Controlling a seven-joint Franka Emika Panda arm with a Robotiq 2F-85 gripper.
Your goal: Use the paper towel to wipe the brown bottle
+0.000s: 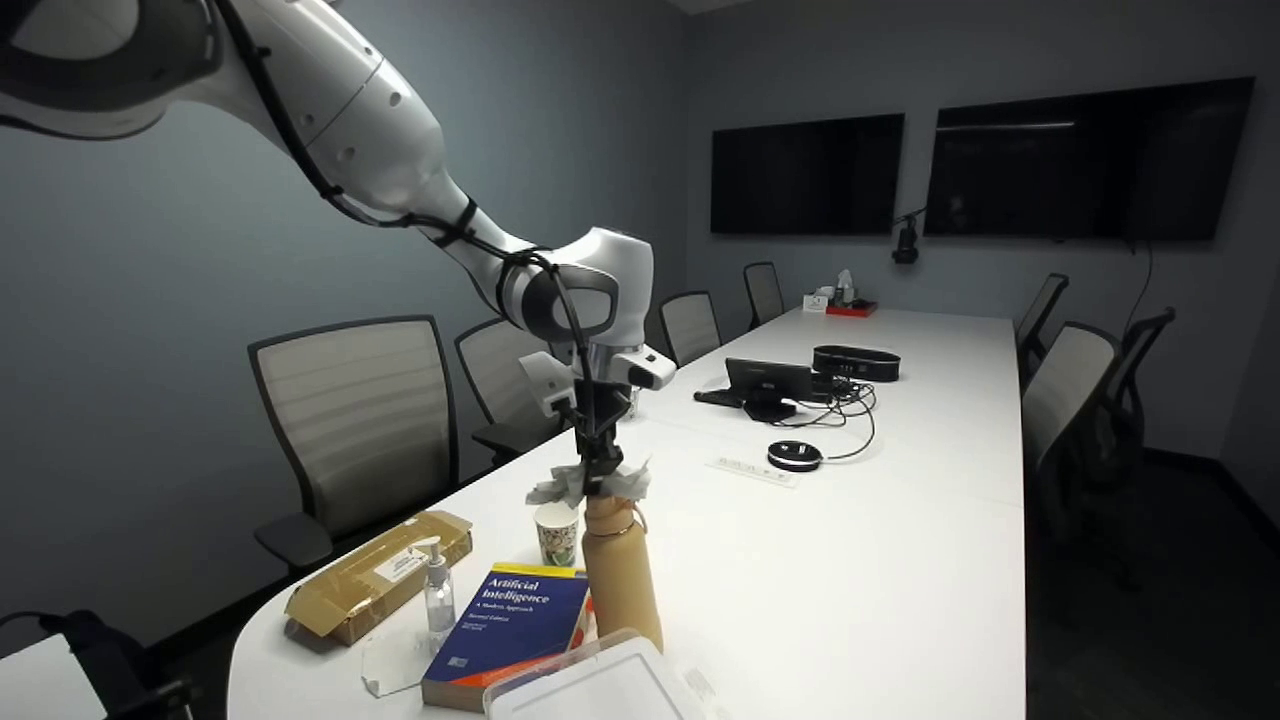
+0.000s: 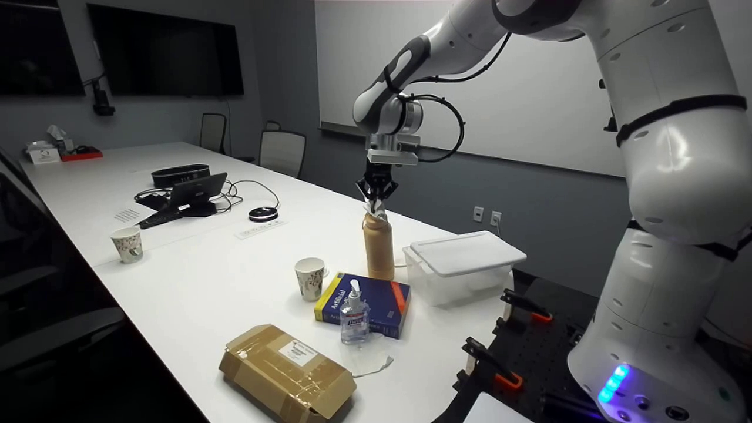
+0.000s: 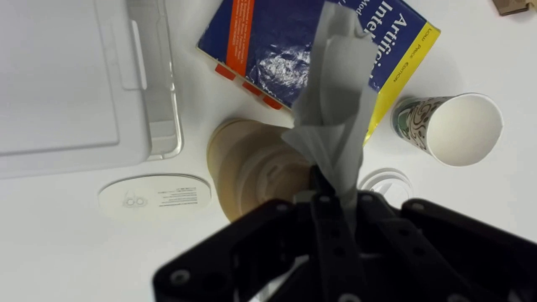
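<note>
Directly below the gripper [image 1: 601, 480], the brown bottle [image 2: 379, 252] stands upright on a long white table [image 1: 850, 560]. The fingers [image 3: 329, 218] are clamped on a crumpled paper towel [image 3: 335, 88], held at the bottle's cap; whether the two touch, I cannot tell. Lower down and to one side of the gripper are a thick blue book [image 1: 515, 620] close by the bottle, a patterned paper cup [image 3: 465, 130], a clear pump bottle [image 2: 354, 320] and, farther out, a taped cardboard box [image 2: 291, 373]. On the gripper's base side sits a lidded plastic bin [image 2: 446, 286]. Past the gripper, away from the base, the tabletop carries a small black monitor [image 1: 770, 385] and a round black device [image 1: 795, 456]. Well beyond these, two dark screens [image 1: 808, 175] hang on a grey wall, with pale-backed chairs [image 1: 360, 410] along the table.

Behind the gripper, a whiteboard [image 2: 470, 82] appears in an exterior view, as do wall outlets [image 2: 478, 214] and the arm's base [image 2: 652, 376] with its blue lights. Only the wrist view looks down past the fingers onto the cap's top; "Low Price Edition" can be read there along the book's yellow strip.
</note>
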